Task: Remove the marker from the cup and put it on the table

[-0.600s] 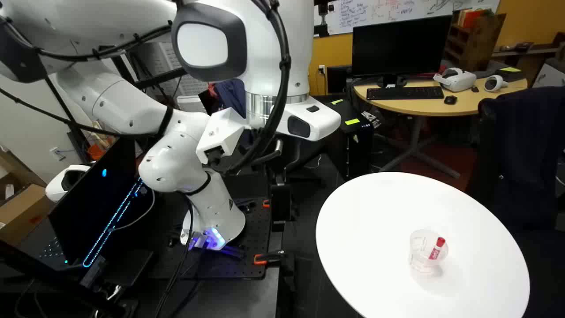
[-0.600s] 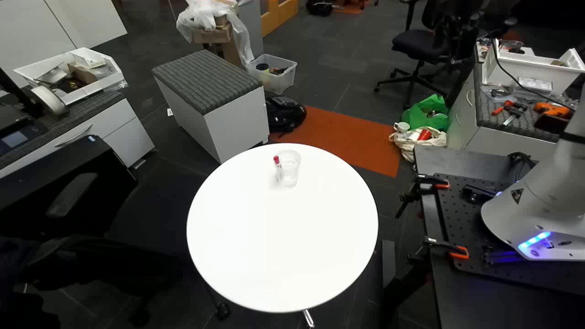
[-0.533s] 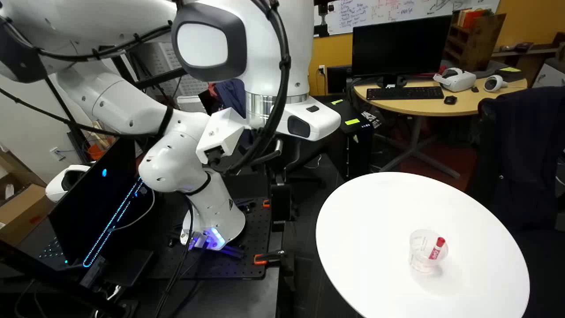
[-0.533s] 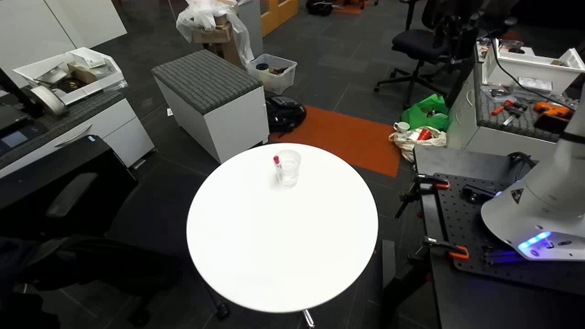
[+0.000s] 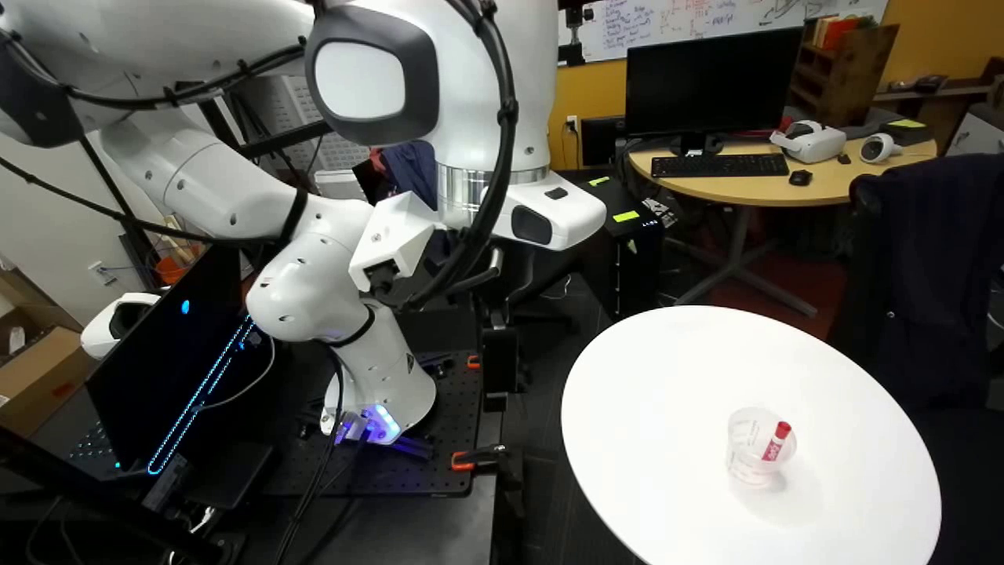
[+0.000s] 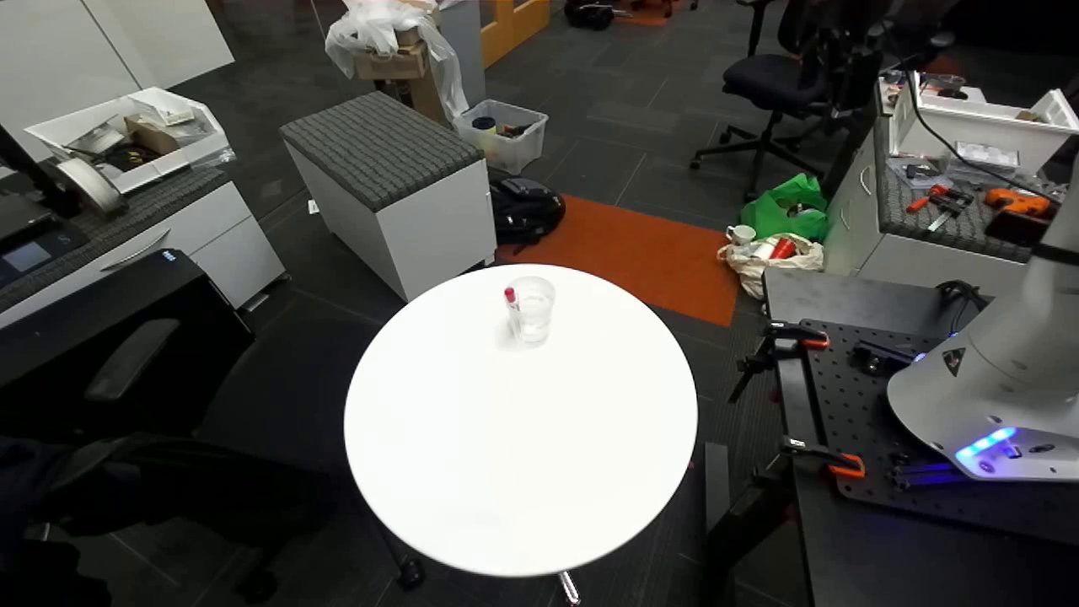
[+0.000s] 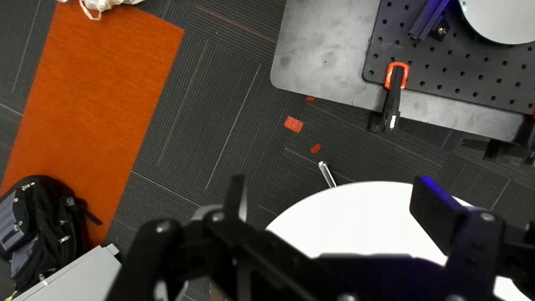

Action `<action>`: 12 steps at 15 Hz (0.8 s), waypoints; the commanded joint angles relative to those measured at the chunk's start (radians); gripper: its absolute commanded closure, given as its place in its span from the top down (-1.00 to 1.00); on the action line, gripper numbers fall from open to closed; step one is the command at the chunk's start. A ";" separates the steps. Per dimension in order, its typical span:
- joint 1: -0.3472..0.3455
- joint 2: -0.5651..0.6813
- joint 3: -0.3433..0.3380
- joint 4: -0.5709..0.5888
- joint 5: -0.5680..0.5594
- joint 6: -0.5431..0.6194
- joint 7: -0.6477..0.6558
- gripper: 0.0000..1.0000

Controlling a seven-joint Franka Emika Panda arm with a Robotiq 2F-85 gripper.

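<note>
Nothing has visibly moved since the earlier frame: in an exterior view the cup (image 6: pixel 537 313) stands upright near the far edge of the round white desk (image 6: pixel 518 455), a broad stretch of top running from it to the near edge. The marker (image 5: pixel 775 443) leans inside the cup, red end by the rim. In the wrist view the end effector (image 7: pixel 332 194) has its jaws spread wide, desk edge and dark floor (image 7: pixel 234 108) showing in the gap; floor parts desk from bench (image 7: pixel 326 54)

Yellow wall (image 5: pixel 584 90); dark carpet (image 7: pixel 221 108); 1 monitor (image 5: pixel 712 82) on wooden desk (image 5: pixel 737 190).
</note>
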 commanded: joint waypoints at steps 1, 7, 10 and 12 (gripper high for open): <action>0.012 -0.003 -0.005 -0.009 -0.020 0.042 0.030 1.00; 0.027 0.034 -0.018 -0.024 -0.010 0.257 0.035 1.00; 0.034 0.088 -0.034 -0.031 0.002 0.431 0.018 1.00; 0.042 0.133 -0.042 -0.036 0.016 0.544 0.003 1.00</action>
